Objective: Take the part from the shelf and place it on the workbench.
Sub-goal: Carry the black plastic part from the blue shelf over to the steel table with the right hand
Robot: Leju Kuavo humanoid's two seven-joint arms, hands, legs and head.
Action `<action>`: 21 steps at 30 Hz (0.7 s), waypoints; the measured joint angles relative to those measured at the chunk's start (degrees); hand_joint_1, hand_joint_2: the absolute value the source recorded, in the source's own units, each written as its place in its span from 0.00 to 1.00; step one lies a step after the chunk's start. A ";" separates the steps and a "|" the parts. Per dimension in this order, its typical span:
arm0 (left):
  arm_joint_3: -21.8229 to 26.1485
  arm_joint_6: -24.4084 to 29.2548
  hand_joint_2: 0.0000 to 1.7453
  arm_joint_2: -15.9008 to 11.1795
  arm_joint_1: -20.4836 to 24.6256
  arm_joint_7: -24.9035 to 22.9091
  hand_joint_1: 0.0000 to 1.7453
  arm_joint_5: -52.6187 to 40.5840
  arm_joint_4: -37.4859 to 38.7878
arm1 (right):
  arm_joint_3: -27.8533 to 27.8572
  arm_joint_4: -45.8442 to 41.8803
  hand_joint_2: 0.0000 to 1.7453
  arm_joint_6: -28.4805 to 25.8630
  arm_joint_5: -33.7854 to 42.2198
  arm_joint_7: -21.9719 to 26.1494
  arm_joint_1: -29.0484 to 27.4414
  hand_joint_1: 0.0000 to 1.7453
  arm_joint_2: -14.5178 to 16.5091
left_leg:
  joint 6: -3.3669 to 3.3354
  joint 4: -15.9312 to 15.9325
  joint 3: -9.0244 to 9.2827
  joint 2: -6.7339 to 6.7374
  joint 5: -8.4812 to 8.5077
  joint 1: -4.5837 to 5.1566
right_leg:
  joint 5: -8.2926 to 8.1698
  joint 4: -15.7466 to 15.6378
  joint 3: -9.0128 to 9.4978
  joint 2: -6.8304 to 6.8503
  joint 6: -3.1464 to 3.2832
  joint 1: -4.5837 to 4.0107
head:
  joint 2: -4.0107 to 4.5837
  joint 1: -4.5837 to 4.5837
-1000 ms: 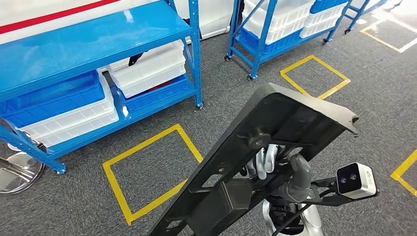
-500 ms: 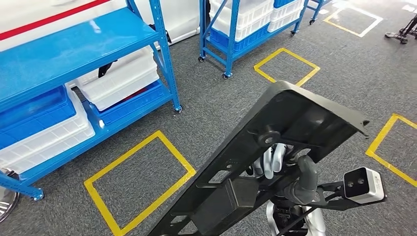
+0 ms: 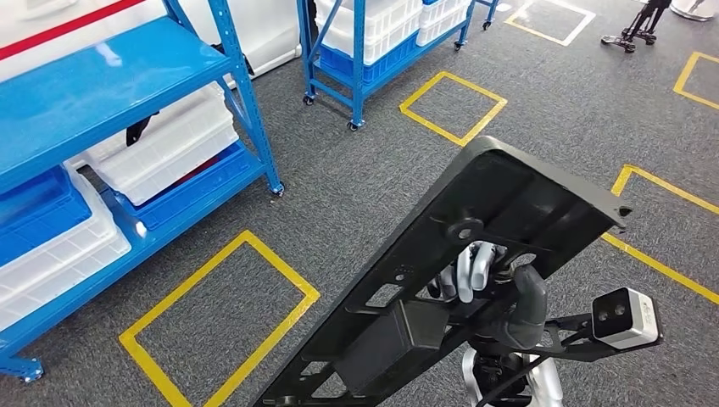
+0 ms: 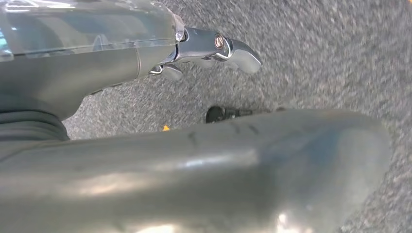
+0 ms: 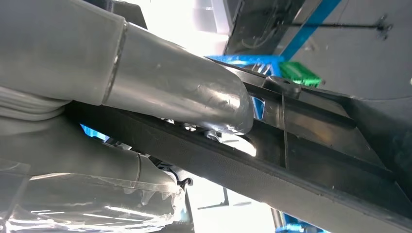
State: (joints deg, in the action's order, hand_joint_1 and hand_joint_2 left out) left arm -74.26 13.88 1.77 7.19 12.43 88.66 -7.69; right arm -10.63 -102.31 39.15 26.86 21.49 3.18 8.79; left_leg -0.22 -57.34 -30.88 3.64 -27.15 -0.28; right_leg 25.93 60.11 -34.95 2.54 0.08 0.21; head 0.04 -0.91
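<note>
My right hand (image 3: 471,273) grips the part (image 3: 475,246) from beneath, tilted so it clears my body; my left hand (image 4: 214,48) hangs, grip unclear.

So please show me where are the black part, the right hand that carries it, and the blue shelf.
black part (image 3: 517,191), head view, on its flat upper panel.
right hand (image 3: 469,273), head view, on the pale fingers under the part.
blue shelf (image 3: 93,89), head view, on its top board.
</note>
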 joint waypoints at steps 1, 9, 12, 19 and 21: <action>-0.01 -0.06 0.00 0.28 0.00 0.01 0.00 0.15 0.00 | 0.03 0.20 0.00 -0.14 -0.18 -0.38 0.12 1.00 -0.07 | 0.27 -0.05 0.04 0.37 -0.13 0.13 | 0.00 -1.14 0.49 0.23 0.25 -0.22 | 0.00 -0.01; 0.01 -1.62 0.00 1.97 0.06 3.48 0.00 0.63 -0.02 | -0.83 1.78 0.00 -1.69 0.60 -2.85 2.93 1.00 -0.97 | 2.00 -14.66 -6.42 -3.09 -8.03 -0.28 | -0.65 -1.76 0.36 -3.50 2.11 0.04 | 0.00 -0.10; 0.02 -2.14 0.00 2.19 0.06 5.21 0.00 0.64 -0.02 | -1.68 2.86 0.00 -2.15 1.63 -2.53 3.42 1.00 -1.36 | 1.90 -13.95 -6.59 -3.46 -5.36 -0.36 | -0.62 -1.51 0.36 -5.29 2.07 0.02 | 0.00 -0.10; 0.37 -0.96 0.00 1.63 0.10 5.33 0.00 0.69 0.00 | -3.14 4.23 0.00 -3.16 2.75 -0.84 4.36 1.00 -2.25 | 0.27 -0.40 -0.79 -6.11 0.32 -0.37 | -0.92 -1.08 -0.47 -8.40 0.10 0.34 | 0.00 -0.05; 0.86 -0.21 0.00 1.28 0.08 4.98 0.00 0.69 0.00 | -3.14 4.45 0.00 -2.81 3.16 -0.44 4.76 1.00 -2.57 | -0.51 0.28 -0.52 -4.90 0.75 -0.49 | 0.76 1.38 -1.68 -6.47 -0.37 0.19 | 0.00 0.19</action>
State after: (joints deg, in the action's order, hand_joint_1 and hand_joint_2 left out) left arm -73.40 13.68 3.05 7.27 17.40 89.35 -7.69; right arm -13.77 -97.86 36.33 30.03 21.05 7.94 6.22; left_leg -0.73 -57.05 -31.40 -1.26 -26.40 -0.77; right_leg 26.69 61.50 -36.63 -3.93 -0.29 0.41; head 0.04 -0.72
